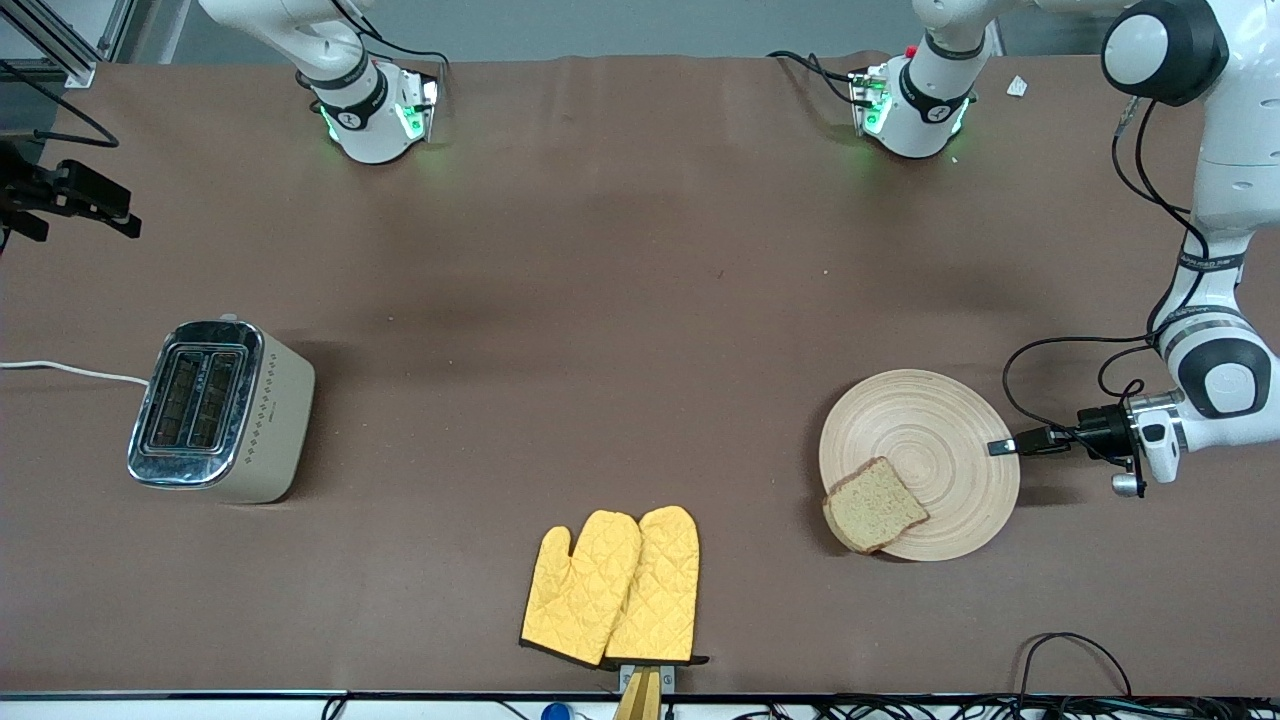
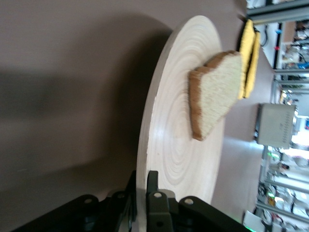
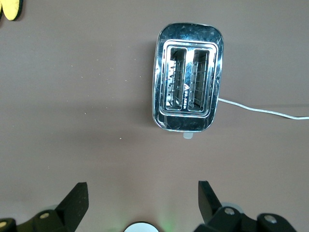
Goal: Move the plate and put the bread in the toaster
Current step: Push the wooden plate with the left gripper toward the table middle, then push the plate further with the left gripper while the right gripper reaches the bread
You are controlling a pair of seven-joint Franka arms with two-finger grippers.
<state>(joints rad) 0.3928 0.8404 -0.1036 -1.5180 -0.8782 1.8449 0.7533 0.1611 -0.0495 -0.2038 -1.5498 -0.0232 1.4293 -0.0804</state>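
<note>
The round, light tan wooden plate (image 1: 920, 450) sits near the left arm's end of the counter, the squarish slice of speckled brown bread (image 1: 874, 506) overhanging its rim. The left gripper (image 1: 1003, 446) pinches the plate's edge with its fingers (image 2: 155, 207). The right gripper (image 3: 140, 203) hangs spread open above the beige chrome-topped toaster (image 1: 218, 410) near the right arm's end.

Round tan wooden plate (image 1: 930, 440) toward my left arm's end of the counter, speckled bread (image 1: 875, 506) overhanging its camera-near rim, beige two-slot toaster (image 1: 222, 411) upright, slots empty, toward my right arm's end
</note>
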